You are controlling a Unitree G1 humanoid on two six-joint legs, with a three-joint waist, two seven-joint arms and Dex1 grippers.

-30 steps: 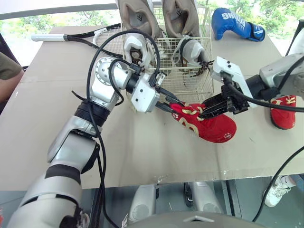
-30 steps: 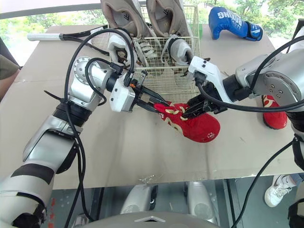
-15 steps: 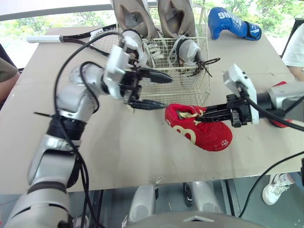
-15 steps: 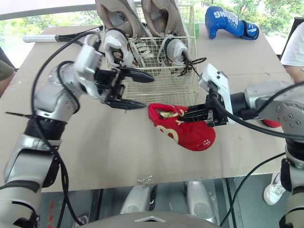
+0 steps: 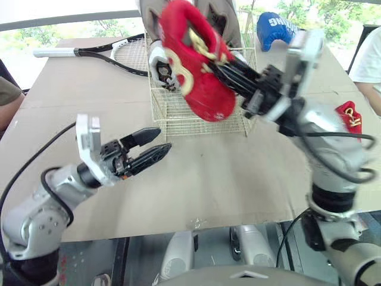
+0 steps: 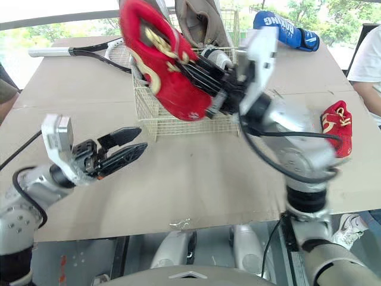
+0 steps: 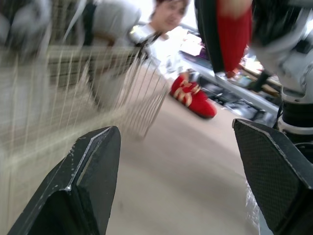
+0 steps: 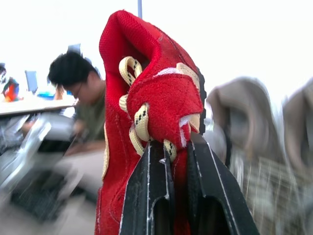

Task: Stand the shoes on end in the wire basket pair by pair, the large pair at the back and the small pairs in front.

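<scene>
A red fabric shoe with cream laces (image 5: 191, 65) is hanging in the air, its laced upper pinched between the closed black fingers of the right gripper (image 8: 168, 149) (heel end uppermost). Just below those fingers, a white wire basket (image 5: 178, 116) is holding tan shoes (image 6: 199, 21). The left gripper (image 5: 161, 141) is hovering with fingers spread and empty, the basket beyond its fingertips. A matching red shoe (image 5: 348, 114) is lying on the brown table (image 5: 238, 179), well apart from both grippers.
</scene>
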